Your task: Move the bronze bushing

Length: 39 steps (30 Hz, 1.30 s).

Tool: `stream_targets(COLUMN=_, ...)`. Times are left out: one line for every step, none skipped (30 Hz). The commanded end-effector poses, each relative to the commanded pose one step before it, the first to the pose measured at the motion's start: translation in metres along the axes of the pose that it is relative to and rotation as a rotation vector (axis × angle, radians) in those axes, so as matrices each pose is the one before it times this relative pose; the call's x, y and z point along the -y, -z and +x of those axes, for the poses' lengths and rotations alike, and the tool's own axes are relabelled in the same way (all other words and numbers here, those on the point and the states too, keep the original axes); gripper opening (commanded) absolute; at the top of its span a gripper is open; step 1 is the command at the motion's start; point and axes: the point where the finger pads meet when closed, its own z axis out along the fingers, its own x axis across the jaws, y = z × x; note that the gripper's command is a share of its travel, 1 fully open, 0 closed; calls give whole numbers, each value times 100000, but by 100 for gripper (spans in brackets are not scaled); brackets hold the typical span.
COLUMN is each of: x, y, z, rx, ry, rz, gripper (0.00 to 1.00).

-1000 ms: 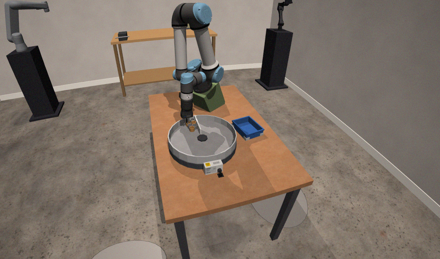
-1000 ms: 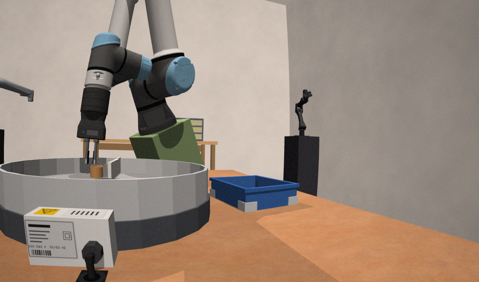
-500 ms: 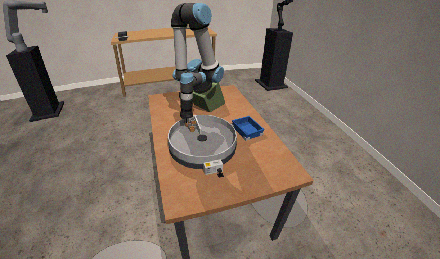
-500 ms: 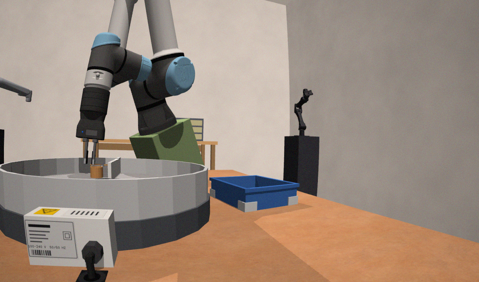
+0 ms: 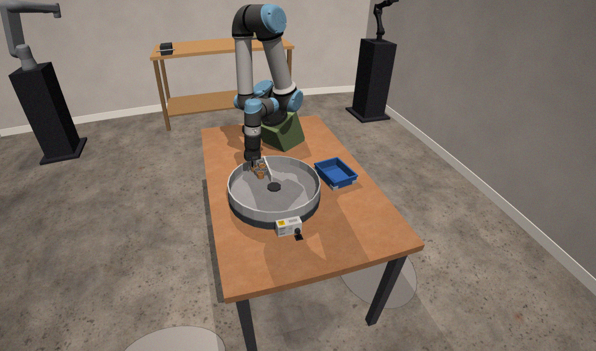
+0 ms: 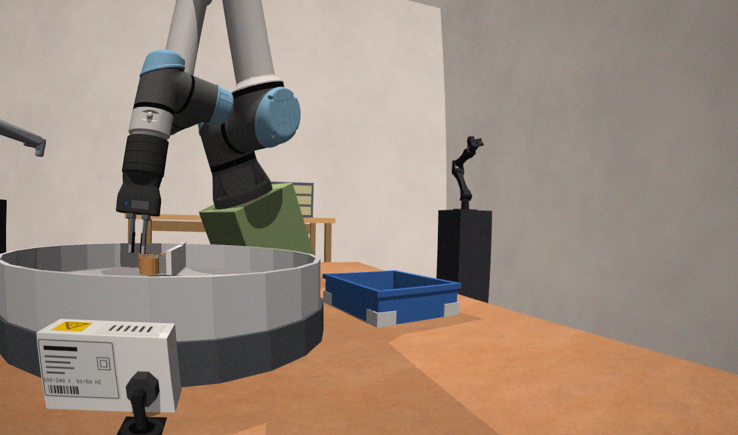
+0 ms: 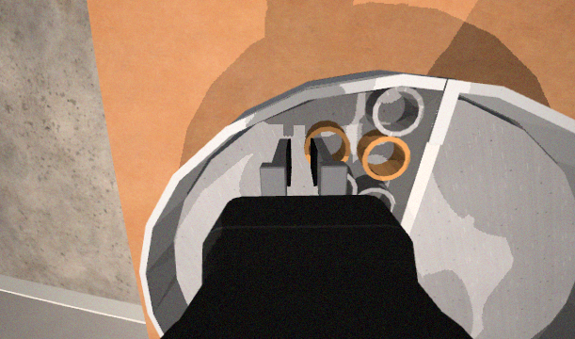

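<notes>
The grey turntable [image 5: 273, 189] holds a cluster of bushings beside a white divider [image 7: 430, 146]. In the wrist view I see two bronze bushings, one at the fingers and one to its right [image 7: 386, 157], plus two grey bushings, one behind [image 7: 398, 111] and one half hidden by the gripper body [image 7: 374, 195]. My gripper [image 7: 300, 153] hangs upright over the turntable's far left part [image 6: 137, 248]. Its fingers stand a narrow gap apart with a bronze bushing's rim showing between them. The right finger overlaps the left rim of the nearest bronze bushing. The blue crate [image 5: 335, 172] is empty.
The crate [image 6: 391, 295] sits on the table right of the turntable. A white control box [image 5: 288, 226] with a black knob is on the turntable's near side. The arm's green base [image 5: 284, 130] stands behind the turntable. The turntable has a raised rim and a black hub [image 5: 273, 187].
</notes>
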Motion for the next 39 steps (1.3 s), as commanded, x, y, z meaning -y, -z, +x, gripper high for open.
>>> stream_targets(x=51, y=-241, z=130, rx=-874, ry=-6, rz=538, gripper=40)
stream_targets(x=18, y=-83, z=43, rx=-298, ry=-3, rz=186, gripper=40)
stream_targets(x=17, y=-83, z=43, rx=-298, ry=-3, rz=186, gripper=40)
stream_targets(x=0, y=0, z=0, rx=0, ry=0, rz=0, gripper=40)
stream_targets(x=0, y=0, z=0, rx=0, ry=0, rz=0, gripper=40)
stream_targets(x=0, y=0, z=0, rx=0, ry=0, rz=0, gripper=40)
stream_targets(x=0, y=0, z=0, rx=0, ry=0, rz=0, gripper=40)
stream_targets(x=0, y=0, z=0, rx=0, ry=0, rz=0, gripper=40)
stream_targets(x=0, y=0, z=0, rx=0, ry=0, rz=0, gripper=40)
stream_targets(x=0, y=0, z=0, rx=0, ry=0, rz=0, gripper=40)
stream_targets(x=0, y=0, z=0, rx=0, ry=0, rz=0, gripper=40)
stream_targets(x=0, y=0, z=0, rx=0, ry=0, rz=0, gripper=40)
stream_targets(x=0, y=0, z=0, rx=0, ry=0, rz=0, gripper=40)
stream_targets(x=0, y=0, z=0, rx=0, ry=0, rz=0, gripper=40)
stream_targets(x=0, y=0, z=0, rx=0, ry=0, rz=0, gripper=40)
stream_targets(x=-225, y=318, z=-330, rx=1271, ry=31, rz=-871, gripper=40)
stream_targets(x=17, y=-84, z=43, rx=-298, ry=-3, rz=186, gripper=40)
stream_targets(x=17, y=-84, z=42, rx=-298, ry=-3, rz=186, gripper=40)
stream_targets(x=17, y=-84, z=42, rx=-298, ry=-3, rz=186, gripper=40)
stream_targets(x=17, y=-84, z=42, rx=-298, ry=-3, rz=186, gripper=40)
stream_targets(x=0, y=0, z=0, rx=0, ry=0, rz=0, gripper=40)
stream_targets(x=0, y=0, z=0, rx=0, ry=0, rz=0, gripper=40)
stream_targets(x=0, y=0, z=0, rx=0, ry=0, rz=0, gripper=40)
stream_targets(x=0, y=0, z=0, rx=0, ry=0, rz=0, gripper=40)
stream_targets(x=0, y=0, z=0, rx=0, ry=0, rz=0, gripper=40)
stream_targets(x=0, y=0, z=0, rx=0, ry=0, rz=0, gripper=40)
stream_targets(x=0, y=0, z=0, rx=0, ry=0, rz=0, gripper=40)
stream_targets(x=0, y=0, z=0, rx=0, ry=0, rz=0, gripper=40)
stream_targets(x=0, y=0, z=0, rx=0, ry=0, rz=0, gripper=40)
stream_targets(x=0, y=0, z=0, rx=0, ry=0, rz=0, gripper=40)
stream_targets(x=0, y=0, z=0, rx=0, ry=0, rz=0, gripper=40)
stream_targets(x=0, y=0, z=0, rx=0, ry=0, rz=0, gripper=40)
stream_targets(x=-227, y=320, z=-337, rx=1278, ry=27, rz=-871, gripper=40)
stream_targets(x=16, y=-85, z=41, rx=-298, ry=-3, rz=186, gripper=40)
stream_targets(x=16, y=-85, z=41, rx=-298, ry=-3, rz=186, gripper=40)
stream_targets(x=16, y=-85, z=41, rx=-298, ry=-3, rz=186, gripper=40)
stream_targets(x=16, y=-85, z=41, rx=-298, ry=-3, rz=186, gripper=40)
stream_targets(x=0, y=0, z=0, rx=0, ry=0, rz=0, gripper=40)
stream_targets(x=0, y=0, z=0, rx=0, ry=0, rz=0, gripper=40)
